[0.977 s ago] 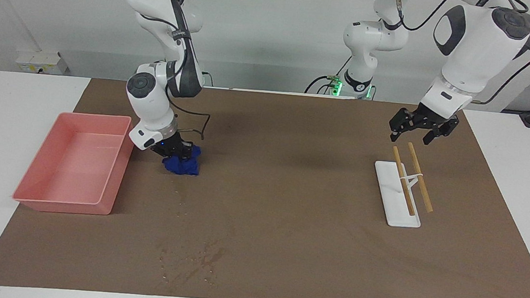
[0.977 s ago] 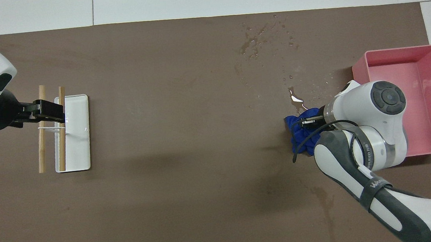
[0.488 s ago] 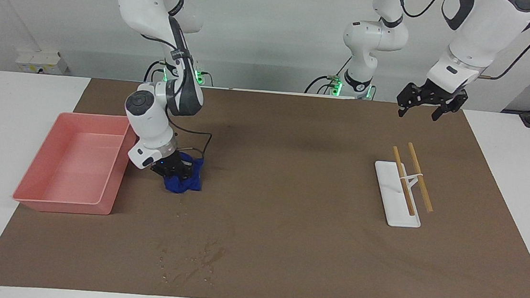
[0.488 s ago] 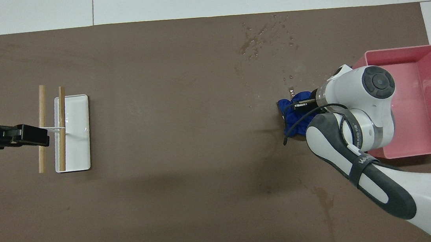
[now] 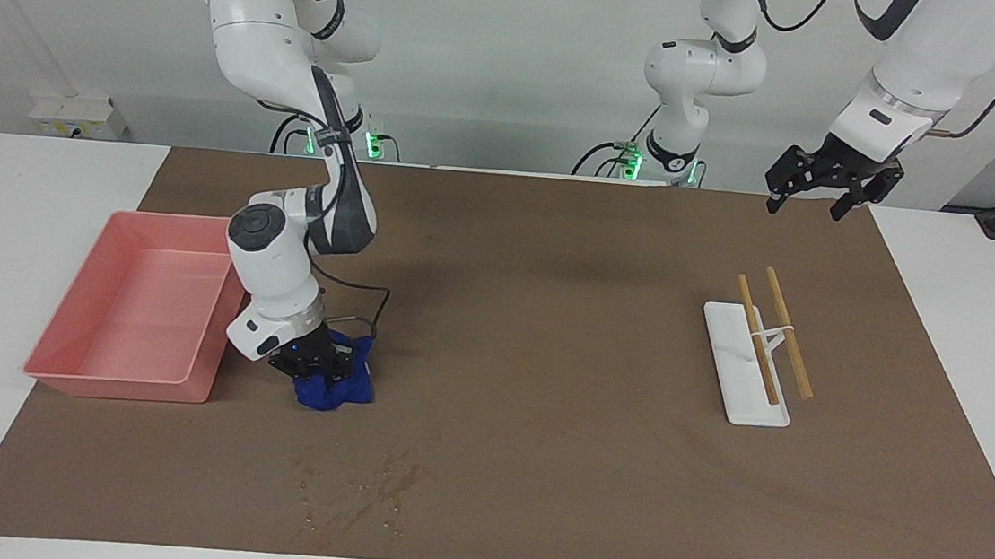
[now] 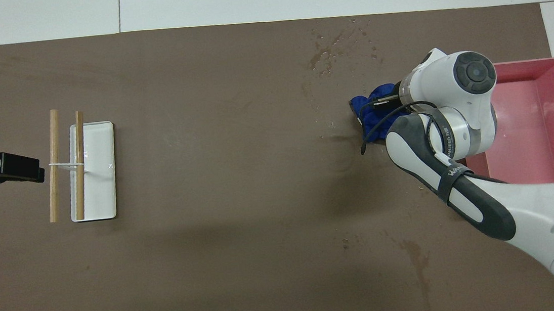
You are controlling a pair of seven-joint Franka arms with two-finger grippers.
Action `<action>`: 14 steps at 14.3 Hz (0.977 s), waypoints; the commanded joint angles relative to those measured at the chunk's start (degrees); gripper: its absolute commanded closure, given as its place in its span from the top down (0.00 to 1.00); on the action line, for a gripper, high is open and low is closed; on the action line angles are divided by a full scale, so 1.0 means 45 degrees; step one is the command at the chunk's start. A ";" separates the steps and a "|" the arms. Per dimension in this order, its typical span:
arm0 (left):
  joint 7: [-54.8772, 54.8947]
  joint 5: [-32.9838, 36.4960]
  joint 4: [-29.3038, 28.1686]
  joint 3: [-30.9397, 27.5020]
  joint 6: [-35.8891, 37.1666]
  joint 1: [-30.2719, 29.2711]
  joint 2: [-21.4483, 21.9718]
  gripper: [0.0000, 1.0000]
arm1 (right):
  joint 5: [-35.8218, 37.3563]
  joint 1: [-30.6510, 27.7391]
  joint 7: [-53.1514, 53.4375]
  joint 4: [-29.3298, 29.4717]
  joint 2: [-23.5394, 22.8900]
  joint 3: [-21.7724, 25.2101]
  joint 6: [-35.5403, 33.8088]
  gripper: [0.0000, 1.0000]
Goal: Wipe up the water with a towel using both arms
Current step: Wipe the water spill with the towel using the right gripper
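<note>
The right gripper (image 5: 320, 370) presses the towel (image 5: 335, 389) onto the brown mat (image 5: 546, 338) just beside the pink tray (image 5: 57, 372), its jaws pinching the bunched blue cloth. The facing view shows the cloth touching the mat; overhead the arm's wrist covers much of it. The water (image 5: 362, 488) glistens farther from the robots, apart from the towel. The left gripper (image 5: 821, 184) hangs with jaws spread, raised in the facing view; overhead it lies beside the white rack (image 6: 96, 193).

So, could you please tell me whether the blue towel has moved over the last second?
Yes. The towel, held by the right gripper, has slid along the pink tray, away from the robots, toward the water.
</note>
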State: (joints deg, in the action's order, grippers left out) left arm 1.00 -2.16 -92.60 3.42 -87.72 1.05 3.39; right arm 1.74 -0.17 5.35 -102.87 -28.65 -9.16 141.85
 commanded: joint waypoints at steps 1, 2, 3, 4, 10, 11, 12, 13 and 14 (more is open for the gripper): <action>0.0383 0.0110 0.0070 0.0060 0.0022 -0.0018 -0.0149 1.00 | 0.0374 -0.0099 -0.0213 0.1607 -0.1464 -0.0133 0.0410 0.00; 0.0345 0.0090 -0.0008 0.0060 0.0041 -0.0018 -0.0129 1.00 | 0.0374 -0.0060 -0.0213 0.1843 -0.1582 -0.0133 0.0410 0.00; 0.0287 0.0090 -0.0048 0.0041 0.0060 -0.0057 -0.0129 1.00 | 0.0374 -0.0040 -0.0213 0.1922 -0.1602 -0.0133 0.0372 0.00; 0.0286 0.0090 -0.0068 0.0041 0.0080 -0.0077 -0.0110 1.00 | 0.0374 -0.0020 -0.0213 0.1923 -0.1603 -0.0133 0.0333 0.00; 0.0286 0.0090 -0.0068 0.0041 0.0061 -0.0038 -0.0090 1.00 | 0.1114 -0.0098 -0.0329 0.4225 -0.0766 -0.0153 -0.4521 0.00; 0.0267 0.0090 -0.0068 0.0041 0.0061 -0.0057 -0.0090 1.00 | 0.1155 -0.0118 -0.0601 0.4325 -0.0299 -0.0153 -0.5343 0.00; 0.0286 0.0090 -0.0068 0.0041 0.0080 -0.0057 -0.0090 1.00 | 0.1155 -0.0137 -0.0952 0.4287 0.0305 -0.0153 -0.6009 0.00; 0.0286 0.0090 -0.0068 0.0041 0.0061 -0.0057 -0.0090 1.00 | 0.1155 -0.0253 -0.1322 0.4306 0.0872 -0.0134 -0.6885 0.00; 0.0286 0.0090 -0.0068 0.0041 0.0080 -0.0057 -0.0090 1.00 | 0.1078 -0.0487 -0.1616 0.4306 0.1458 -0.0133 -0.7745 0.00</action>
State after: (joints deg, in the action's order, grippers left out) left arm 1.59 -2.16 -92.69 3.54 -87.75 1.05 2.67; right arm 5.98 -0.39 1.32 -82.71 -27.42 -9.15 112.99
